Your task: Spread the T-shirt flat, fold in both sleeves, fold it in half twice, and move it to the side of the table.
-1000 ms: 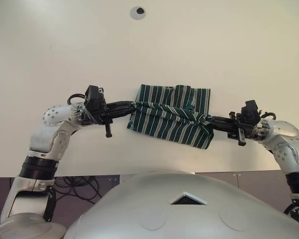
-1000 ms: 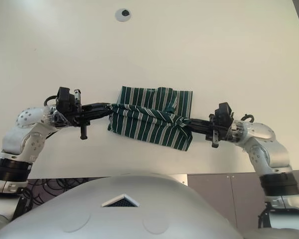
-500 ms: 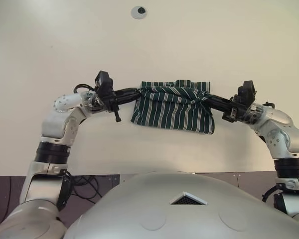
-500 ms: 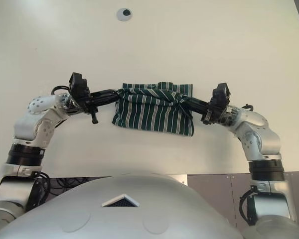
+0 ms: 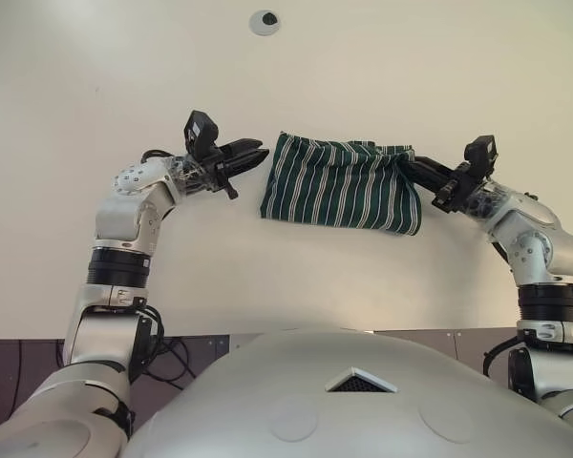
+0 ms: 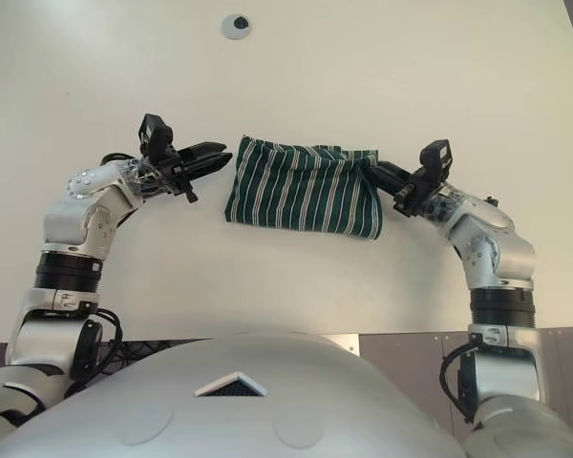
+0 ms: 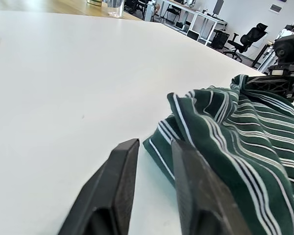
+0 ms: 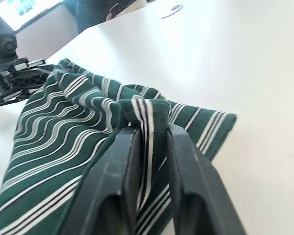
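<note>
1. My left gripper (image 5: pixel 260 153) is sitting released. Its two black, wedge-shaped fingers (image 7: pixel 112 186) are standing slightly apart with nothing between them, and their tips are hovering just beside the left edge of the T-shirt (image 5: pixel 341 186).
2. My right gripper (image 5: pixel 409 165) is opening around a bunched fold at the T-shirt's far right corner. In the right wrist view I am seeing the striped cloth loose between two matte black fingers (image 8: pixel 117 171).
3. The T-shirt is lying folded into a rough rectangle on the table (image 5: pixel 124 76), between the two grippers. It is a soft, dark green fabric with thin white stripes running in small groups. The cloth is gathering into wrinkles toward the far right corner, and its near edge is running unevenly.
4. The table is showing as a smooth, matte white surface.
5. A small round grey disc (image 5: pixel 265 22) is sitting flush in the tabletop, well beyond the T-shirt on the far side.
</note>
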